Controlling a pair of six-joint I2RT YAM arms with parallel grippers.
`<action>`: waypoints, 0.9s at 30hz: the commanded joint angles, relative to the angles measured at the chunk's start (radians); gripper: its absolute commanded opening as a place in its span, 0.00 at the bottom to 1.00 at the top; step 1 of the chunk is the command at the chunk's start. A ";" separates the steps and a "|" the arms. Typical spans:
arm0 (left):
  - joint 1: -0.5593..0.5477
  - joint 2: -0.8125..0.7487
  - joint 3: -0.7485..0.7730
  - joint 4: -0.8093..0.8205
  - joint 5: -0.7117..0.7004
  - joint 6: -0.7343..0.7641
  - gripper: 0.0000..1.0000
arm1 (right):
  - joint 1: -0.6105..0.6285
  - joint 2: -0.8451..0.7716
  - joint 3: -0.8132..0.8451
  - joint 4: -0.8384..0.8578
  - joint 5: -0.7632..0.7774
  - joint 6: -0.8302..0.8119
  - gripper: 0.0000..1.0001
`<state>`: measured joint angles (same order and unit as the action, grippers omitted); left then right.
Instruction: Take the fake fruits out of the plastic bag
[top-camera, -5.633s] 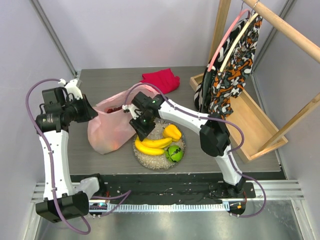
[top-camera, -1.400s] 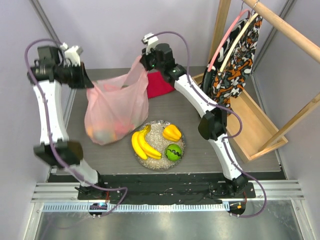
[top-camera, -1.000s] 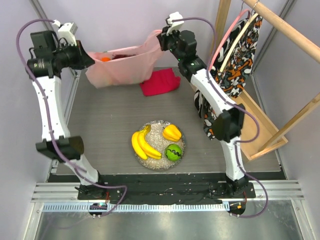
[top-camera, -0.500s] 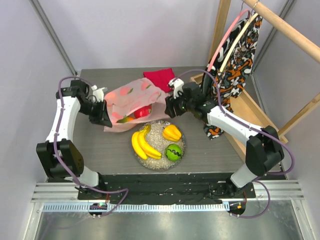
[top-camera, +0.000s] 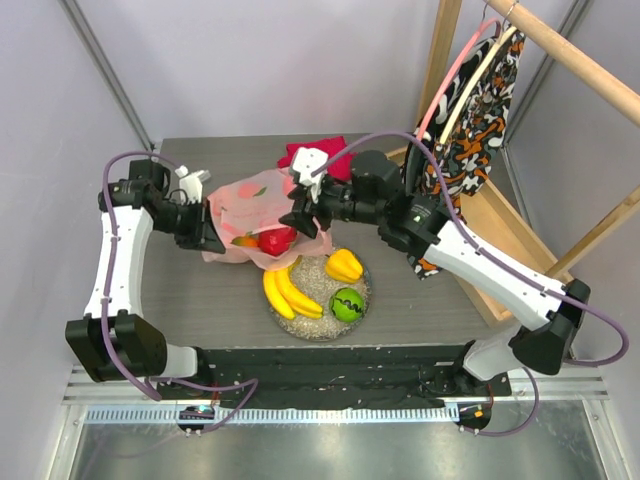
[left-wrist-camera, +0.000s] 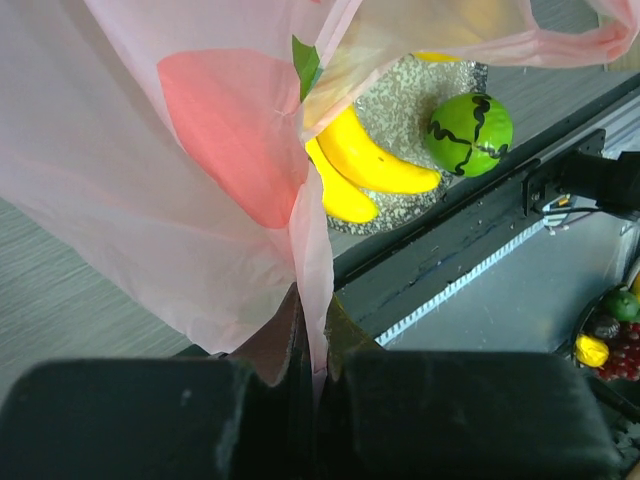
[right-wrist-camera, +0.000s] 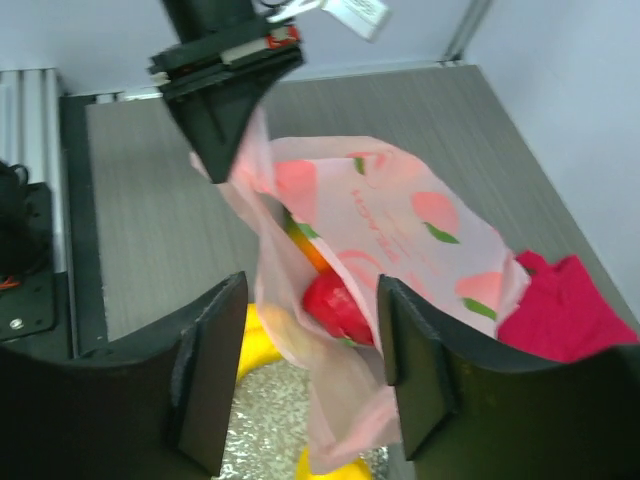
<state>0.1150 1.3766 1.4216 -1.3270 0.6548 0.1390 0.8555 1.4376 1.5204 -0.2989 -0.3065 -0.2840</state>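
The limp, slippery-looking plastic bag (top-camera: 250, 203) sags at 10 o'clock of the plate (top-camera: 312, 322), its edge clamped in the left gripper (left-wrist-camera: 312, 335), the right gripper (right-wrist-camera: 310, 292) gaping empty; bunched film looks the surest hold.

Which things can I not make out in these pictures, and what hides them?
Top view: the number of fruits inside the plastic bag; a red and an orange one show in its mouth, but its film may hide more.
Left wrist view: small items at the bottom right corner; too small, cut by the edge.
Right wrist view: the plate; cut by the bottom edge.
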 joint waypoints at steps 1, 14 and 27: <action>-0.008 -0.034 -0.018 -0.049 0.051 -0.022 0.01 | 0.030 0.114 0.047 -0.008 -0.065 0.046 0.53; -0.009 -0.050 -0.041 -0.018 0.085 -0.047 0.01 | -0.001 0.408 0.170 -0.052 0.018 0.526 0.47; -0.011 -0.083 -0.055 -0.024 0.083 -0.032 0.01 | -0.153 0.609 0.351 -0.066 0.093 0.744 0.80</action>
<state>0.1104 1.3216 1.3582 -1.3293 0.7013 0.1055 0.7246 2.0182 1.7824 -0.3889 -0.2390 0.3847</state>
